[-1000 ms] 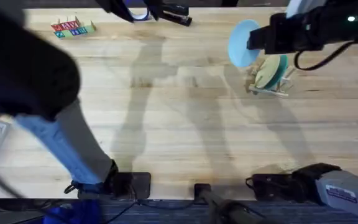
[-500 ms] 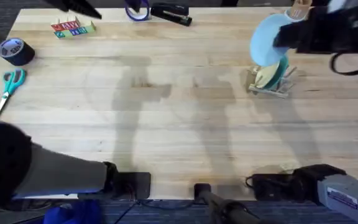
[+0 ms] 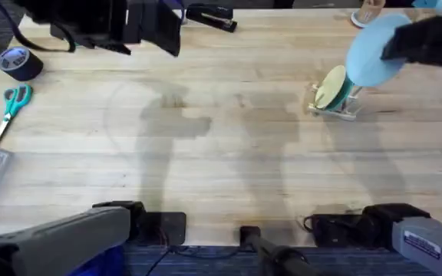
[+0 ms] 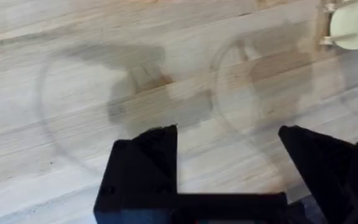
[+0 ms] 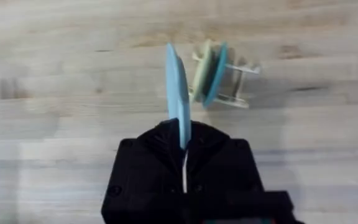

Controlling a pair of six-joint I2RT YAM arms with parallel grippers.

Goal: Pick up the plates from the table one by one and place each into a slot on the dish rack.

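Since a second ago the pale blue plate [image 3: 373, 52] has been carried rightward and now hangs in the air just above and to the right of the dish rack [image 3: 334, 102], while the left arm's elbow has swung back from over the table's left side, uncovering the scissors [image 3: 10, 105] and the roll of tape [image 3: 15, 62].

The right claw [image 5: 183, 147] is closed on the pale blue plate's edge, pinching it so the disc stands edge-on in the right wrist view, apart from the rack beyond it. The dish rack sits on the table [image 3: 221, 153] toward its far right, already carrying two plates upright in neighbouring slots — a pale yellow plate [image 3: 330, 90] at the front and the teal plate [image 3: 347, 86] just behind it. In the right wrist view the teal plate and the yellow one lean side by side between the cream bars.

The left claw [image 4: 229, 162] is wide open and holds nothing; its two black fingers [image 4: 148, 155] hang over bare wood, with the rack and yellow plate near the corner of that view. A black stapler [image 3: 209, 17] lies at the table's far edge, well apart from the rack.
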